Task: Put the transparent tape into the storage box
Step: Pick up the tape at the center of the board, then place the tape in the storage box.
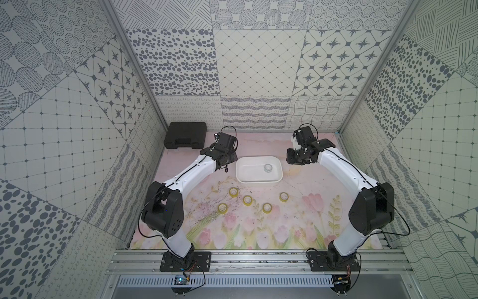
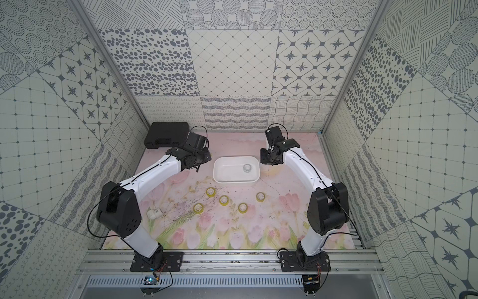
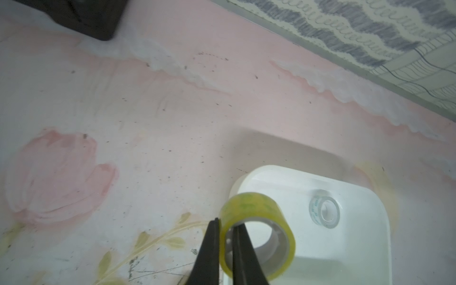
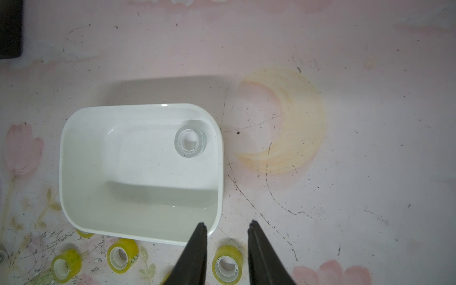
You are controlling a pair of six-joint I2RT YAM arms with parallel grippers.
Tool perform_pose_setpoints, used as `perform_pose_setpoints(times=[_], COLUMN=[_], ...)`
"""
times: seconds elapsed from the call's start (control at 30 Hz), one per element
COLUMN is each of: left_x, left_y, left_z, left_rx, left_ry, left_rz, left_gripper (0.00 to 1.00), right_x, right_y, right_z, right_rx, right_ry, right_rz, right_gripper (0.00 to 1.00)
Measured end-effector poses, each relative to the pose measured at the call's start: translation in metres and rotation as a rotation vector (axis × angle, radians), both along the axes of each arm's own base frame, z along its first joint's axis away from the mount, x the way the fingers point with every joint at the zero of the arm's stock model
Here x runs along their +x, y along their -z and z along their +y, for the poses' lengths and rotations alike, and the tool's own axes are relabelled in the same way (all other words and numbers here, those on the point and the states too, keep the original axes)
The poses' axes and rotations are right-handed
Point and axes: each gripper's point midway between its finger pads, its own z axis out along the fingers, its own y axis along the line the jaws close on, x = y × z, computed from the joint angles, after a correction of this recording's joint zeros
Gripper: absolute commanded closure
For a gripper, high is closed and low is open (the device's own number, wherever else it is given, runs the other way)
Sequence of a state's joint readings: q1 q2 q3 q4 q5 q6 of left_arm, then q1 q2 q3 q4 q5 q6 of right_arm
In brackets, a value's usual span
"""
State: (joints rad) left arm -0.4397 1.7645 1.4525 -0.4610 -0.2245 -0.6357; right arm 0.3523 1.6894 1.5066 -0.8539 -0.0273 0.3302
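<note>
Left gripper pinches tape, apparently aloft.

The left arm and right arm wore white shells between black joint housings, thin black cables looping alongside; left gripper and right gripper were black, tapered.

In the left wrist view the left gripper is covering part of the yellow tape ring, and the picture's edges are cutting off the storage box and the black case. In both top views the left arm's wrist is hiding that gripper and ring. In the right wrist view the box rim is hiding most of a second yellow ring. A small white object beside that arm is showing too small to identify.
</note>
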Motion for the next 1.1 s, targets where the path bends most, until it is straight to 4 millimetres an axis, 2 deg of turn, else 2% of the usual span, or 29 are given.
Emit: perform_pose_setpoints(times=[0.13,0.23,0.33,0.5,0.73,0.93,1.07,1.1], left_x=[0.014,0.018,0.021,0.019,0.015,0.019,0.019,0.019], left_y=[0.021,0.045,0.069,0.104,0.134,0.139,0.138,0.138], left_z=[-0.060,-0.093,-0.111,-0.123,-0.124,-0.127,-0.127,-0.127], left_rx=[-0.004,0.002,0.010,0.038,0.073,0.082,0.087,0.088], left_ry=[0.152,0.238,0.290,0.336,0.354,0.360,0.358,0.358], left_rz=[0.035,0.074,0.119,0.188,0.255,0.265,0.266,0.267], left_gripper=[1.00,1.00,1.00,1.00,1.00,0.99,0.93,0.89], right_x=[0.000,0.000,-0.001,-0.005,-0.007,-0.007,-0.008,-0.008], right_y=[0.000,0.000,0.002,0.011,0.015,0.016,0.017,0.017], right_z=[0.001,0.002,0.001,0.000,0.000,-0.001,-0.001,-0.001], right_rx=[0.008,0.009,0.008,0.002,0.001,0.001,0.002,0.002], right_ry=[-0.001,-0.001,0.000,0.003,0.002,0.002,0.000,0.000], right_rz=[0.001,-0.001,0.003,0.024,0.034,0.036,0.040,0.040], right_gripper=[0.68,0.68,0.68,0.68,0.68,0.68,0.68,0.68])
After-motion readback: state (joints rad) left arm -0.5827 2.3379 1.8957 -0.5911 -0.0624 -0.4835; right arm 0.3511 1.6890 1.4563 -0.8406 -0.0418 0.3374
